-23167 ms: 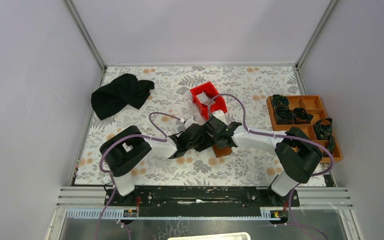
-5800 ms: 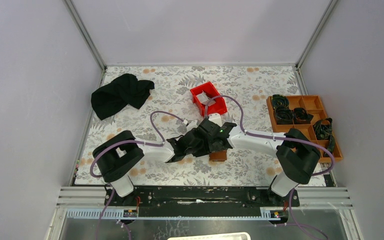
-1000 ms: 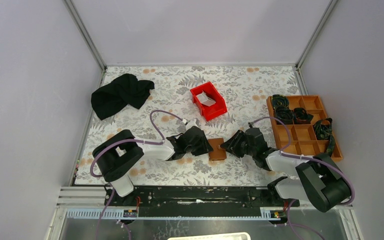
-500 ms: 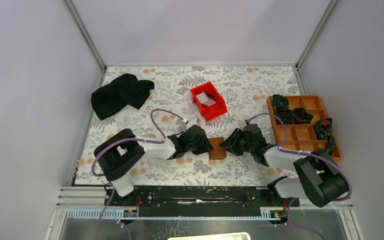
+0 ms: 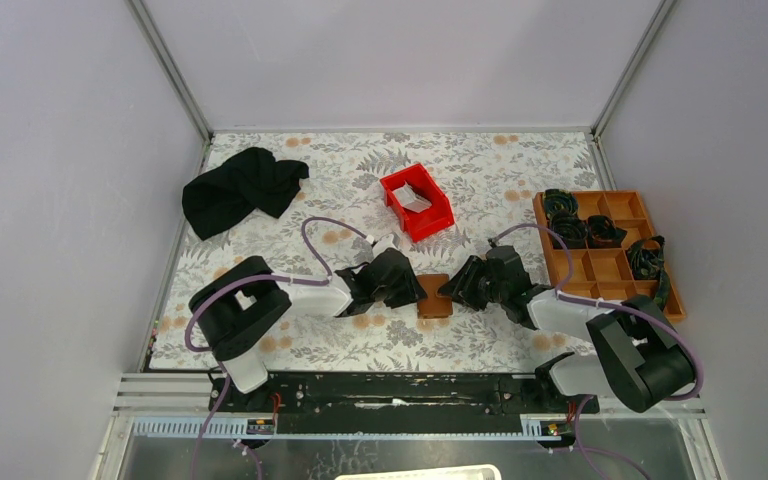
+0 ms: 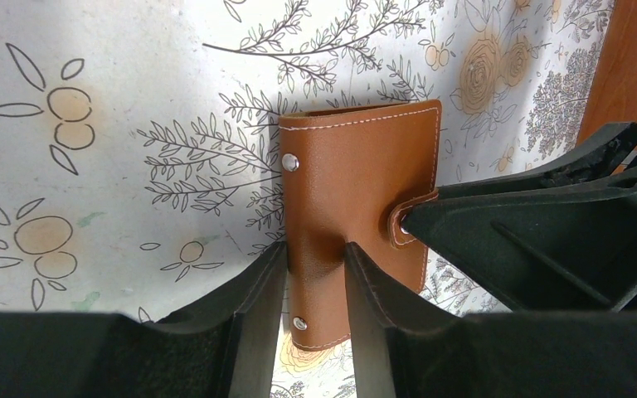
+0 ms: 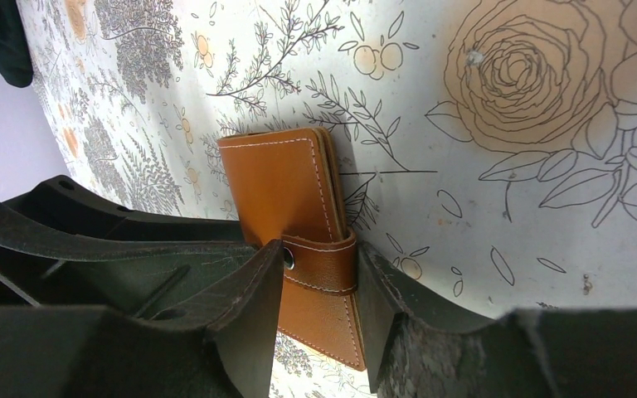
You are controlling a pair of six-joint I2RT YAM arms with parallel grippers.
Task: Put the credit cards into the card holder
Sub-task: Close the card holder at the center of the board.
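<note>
Two risks are judged from this position. At the left, the left gripper (image 6: 315,253) is set about half open, one finger beside the spine of the card holder (image 6: 357,166) and the other over its cover, and nothing is clamped; if too little pressure is given there, the holder may be dragged when the clasp is pulled. Behind, one pale credit card (image 5: 413,198) is seen in the red bin (image 5: 438,222). The card holder is laid closed and flat on the table (image 5: 360,340), between both grippers. At the right, the right gripper (image 7: 319,253) is opened wider astride the tab clasp (image 7: 323,274), with nothing held; if the tab is caught askew, the snap may not be released.
</note>
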